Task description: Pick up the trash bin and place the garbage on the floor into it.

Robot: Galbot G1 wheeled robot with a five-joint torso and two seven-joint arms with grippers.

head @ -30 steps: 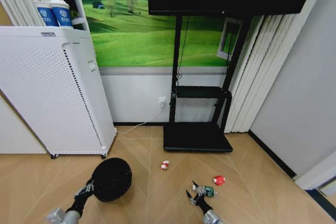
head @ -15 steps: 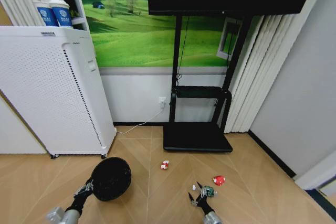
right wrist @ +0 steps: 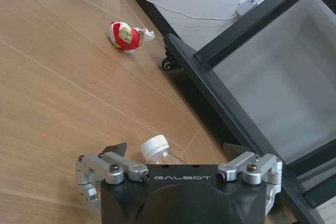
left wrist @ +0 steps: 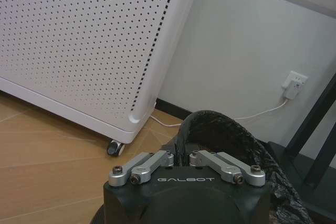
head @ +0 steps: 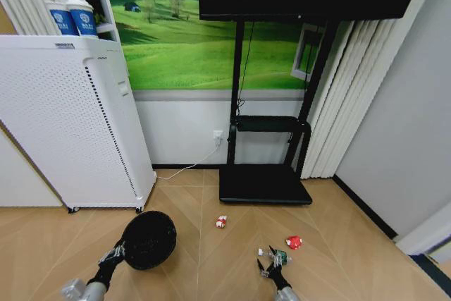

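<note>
The black trash bin stands on the wood floor at the lower left, and my left gripper is shut on the near side of its rim. In the left wrist view the fingers pinch the liner-covered rim of the bin. My right gripper hangs open over the clear bottle with the green label. In the right wrist view the bottle's white cap lies between the spread fingers of that gripper. The red-and-white wrapper and the red lump lie on the floor nearby.
A tall white perforated appliance on castors stands left of the bin. The black TV stand's base sits just beyond the litter, with a white cable running to a wall socket. A grey wall closes the right side.
My right gripper has slid a little to the right and lower, so the bottle now sits between its fingers. The left gripper and bin have not moved.
</note>
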